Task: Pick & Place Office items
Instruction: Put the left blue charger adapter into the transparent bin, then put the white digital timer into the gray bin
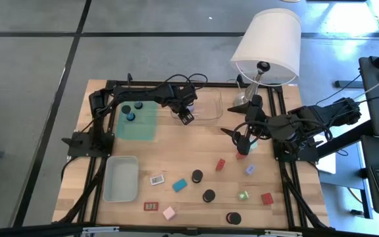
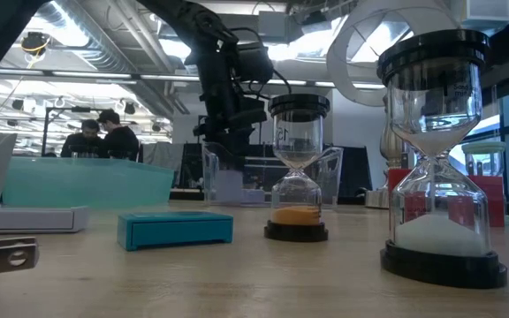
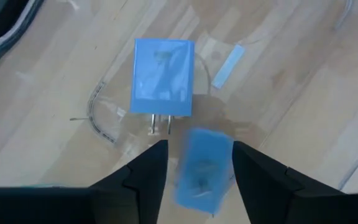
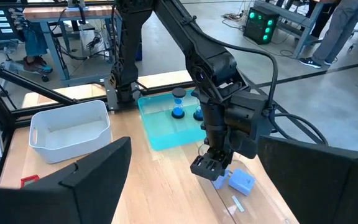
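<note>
Blue block point(image 3: 204, 168) sits between your left gripper point(image 3: 194, 163) fingers above the clear tray point(image 1: 210, 105), whether gripped or freed unclear; likely light, rigid plastic, so pinch its flat sides.

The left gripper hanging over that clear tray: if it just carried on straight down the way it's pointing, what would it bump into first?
Most likely the small blue block between the left gripper's fingers, blurred, perhaps dropping. Beyond it lies the clear tray floor, beside a blue plug-like block. Depth is hard to judge.
</note>
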